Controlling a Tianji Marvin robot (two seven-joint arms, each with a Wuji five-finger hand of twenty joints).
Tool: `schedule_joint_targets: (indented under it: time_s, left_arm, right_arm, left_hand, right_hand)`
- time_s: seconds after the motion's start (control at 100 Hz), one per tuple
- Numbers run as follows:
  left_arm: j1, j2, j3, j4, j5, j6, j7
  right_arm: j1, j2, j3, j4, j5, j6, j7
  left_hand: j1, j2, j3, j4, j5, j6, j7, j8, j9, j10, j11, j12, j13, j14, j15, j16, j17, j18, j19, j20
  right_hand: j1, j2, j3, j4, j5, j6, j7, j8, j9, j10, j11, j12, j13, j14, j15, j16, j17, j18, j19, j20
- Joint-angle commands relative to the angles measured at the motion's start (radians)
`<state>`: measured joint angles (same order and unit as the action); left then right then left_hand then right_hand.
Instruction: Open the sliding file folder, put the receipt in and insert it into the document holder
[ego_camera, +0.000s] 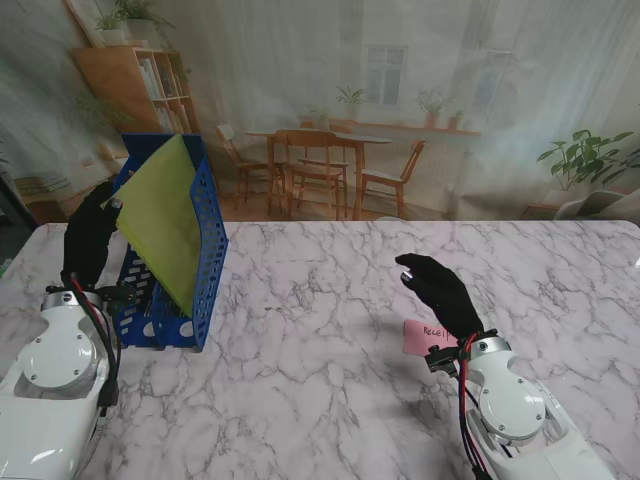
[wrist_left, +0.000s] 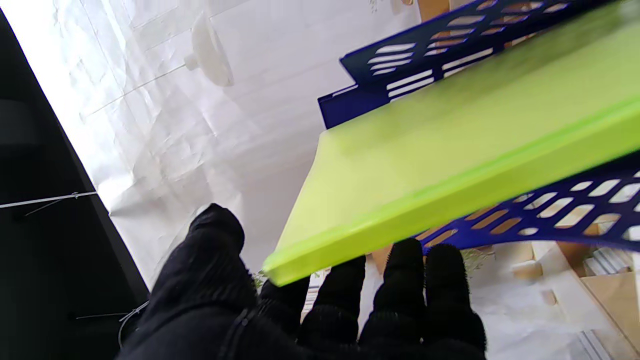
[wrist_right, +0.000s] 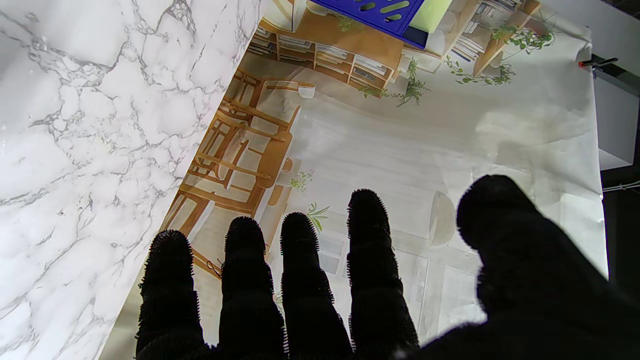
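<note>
Left hand (ego_camera: 88, 240): raised at the far left of the table (ego_camera: 300, 330), black-gloved, at the 9 o'clock side of the folder (ego_camera: 160, 220). In the left wrist view the fingers (wrist_left: 400, 280) sit under the folder's near corner, thumb apart on the other side; contact looks likely but a firm grip cannot be told from either view.

Right hand (ego_camera: 440, 290): hovering over the table right of centre, released, holding nothing. Right wrist view shows four fingers (wrist_right: 300, 260) straight and side by side, thumb spread wide, nothing between them.

Counts: one folder, one holder (ego_camera: 205, 260), one receipt (ego_camera: 428, 336), two hands.

Folder: lime green, flat, plain, closed as far as can be seen; one thicker edge strip visible in the left wrist view (wrist_left: 450, 165). Standing tilted inside the holder, top corner leaning toward 11 o'clock, lower edge down in the holder's slot, about half of it sticking out over the rim.

Holder: blue, perforated plastic walls, upright at the table's far left, 10 o'clock from table centre.

Receipt: small pink slip, handwritten label reading roughly "Rece…", flat on the table at 4 o'clock from centre, partly hidden under the right wrist. Well apart from folder and holder, not inside the folder.
</note>
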<state>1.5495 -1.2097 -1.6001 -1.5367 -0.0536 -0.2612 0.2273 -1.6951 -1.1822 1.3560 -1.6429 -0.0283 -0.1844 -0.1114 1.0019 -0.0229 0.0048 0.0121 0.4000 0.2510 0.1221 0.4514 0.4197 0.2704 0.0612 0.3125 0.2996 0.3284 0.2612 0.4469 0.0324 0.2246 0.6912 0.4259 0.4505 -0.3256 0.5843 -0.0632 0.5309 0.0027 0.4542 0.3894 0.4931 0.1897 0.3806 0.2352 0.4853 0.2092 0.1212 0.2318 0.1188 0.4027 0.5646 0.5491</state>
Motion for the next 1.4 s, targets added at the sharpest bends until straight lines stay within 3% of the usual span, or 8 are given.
schedule_joint_targets:
  time_s: [0.0, 0.47, 0.88, 0.99, 1.27, 1.39]
  left_arm:
    - [-0.002, -0.012, 0.02, 0.02, 0.004, 0.008, -0.008]
    - [-0.04, -0.033, 0.102, 0.103, -0.03, 0.053, 0.034]
    - [-0.039, -0.031, 0.145, 0.055, -0.042, 0.054, 0.028]
    - [-0.062, -0.032, 0.162, 0.09, -0.008, 0.069, 0.039]
    - [-0.106, -0.052, 0.191, 0.176, -0.038, 0.084, 0.078]
    - [-0.109, -0.053, 0.195, 0.182, -0.042, 0.088, 0.078]
  right_arm:
    - [-0.002, -0.003, -0.002, -0.001, -0.001, 0.006, -0.001]
    - [-0.002, -0.003, -0.001, -0.001, 0.001, 0.009, -0.002]
    - [-0.002, -0.003, -0.001, -0.001, 0.001, 0.014, -0.001]
    - [-0.003, -0.004, -0.001, -0.001, 0.002, 0.014, -0.002]
    - [-0.002, -0.003, -0.003, 0.0, 0.002, 0.02, -0.001]
    - [-0.001, -0.003, -0.004, 0.001, 0.001, 0.022, 0.0]
  left_hand:
    - [-0.013, -0.01, -0.027, -0.016, -0.035, 0.002, -0.021, -0.016, -0.016, -0.013, -0.011, -0.013, -0.005, -0.026, -0.008, -0.011, 0.018, -0.053, 0.005, -0.007]
    - [0.027, -0.006, -0.016, -0.013, -0.017, 0.01, -0.01, -0.035, 0.016, -0.004, -0.002, -0.008, 0.011, -0.022, 0.027, -0.002, 0.03, -0.065, 0.063, 0.001]
    - [0.06, 0.01, -0.017, -0.013, -0.005, 0.006, 0.004, -0.038, 0.032, -0.01, 0.001, -0.003, 0.023, -0.034, 0.04, -0.004, 0.039, -0.076, 0.086, -0.008]
    - [0.067, 0.007, -0.017, -0.013, -0.006, 0.009, 0.005, -0.039, 0.02, -0.009, -0.007, -0.007, 0.025, -0.049, 0.035, -0.012, 0.04, -0.088, 0.086, -0.012]
    - [0.109, 0.006, -0.007, -0.009, 0.0, 0.017, 0.011, -0.043, 0.025, 0.003, -0.008, -0.02, 0.035, -0.052, 0.037, -0.036, 0.051, -0.091, 0.078, -0.024]
    - [0.174, 0.026, 0.011, -0.006, 0.026, 0.017, 0.027, -0.041, 0.065, 0.004, 0.001, -0.018, 0.066, -0.05, 0.061, -0.035, 0.081, -0.089, 0.105, -0.015]
  right_hand:
    - [-0.015, 0.018, -0.02, -0.015, 0.014, 0.005, -0.02, 0.015, 0.012, -0.002, 0.022, 0.01, 0.022, -0.008, -0.019, 0.018, 0.003, -0.02, -0.01, 0.016]
    - [-0.015, 0.019, -0.019, -0.015, 0.02, 0.006, -0.017, 0.019, 0.02, 0.001, 0.036, 0.016, 0.026, -0.006, -0.011, 0.023, 0.003, -0.018, -0.003, 0.021]
    - [-0.013, 0.02, -0.018, -0.014, 0.025, 0.008, -0.015, 0.023, 0.03, 0.002, 0.045, 0.02, 0.03, -0.005, -0.005, 0.026, 0.005, -0.019, 0.003, 0.023]
    - [-0.014, 0.019, -0.019, -0.015, 0.025, 0.007, -0.015, 0.023, 0.032, 0.004, 0.048, 0.021, 0.03, -0.004, -0.003, 0.027, 0.005, -0.018, 0.006, 0.024]
    - [-0.014, 0.021, -0.02, -0.014, 0.027, 0.008, -0.014, 0.026, 0.039, 0.005, 0.056, 0.024, 0.034, -0.003, 0.003, 0.031, 0.005, -0.017, 0.013, 0.026]
    - [-0.014, 0.021, -0.02, -0.014, 0.029, 0.01, -0.014, 0.027, 0.042, 0.008, 0.059, 0.026, 0.035, -0.002, 0.006, 0.032, 0.005, -0.017, 0.016, 0.027]
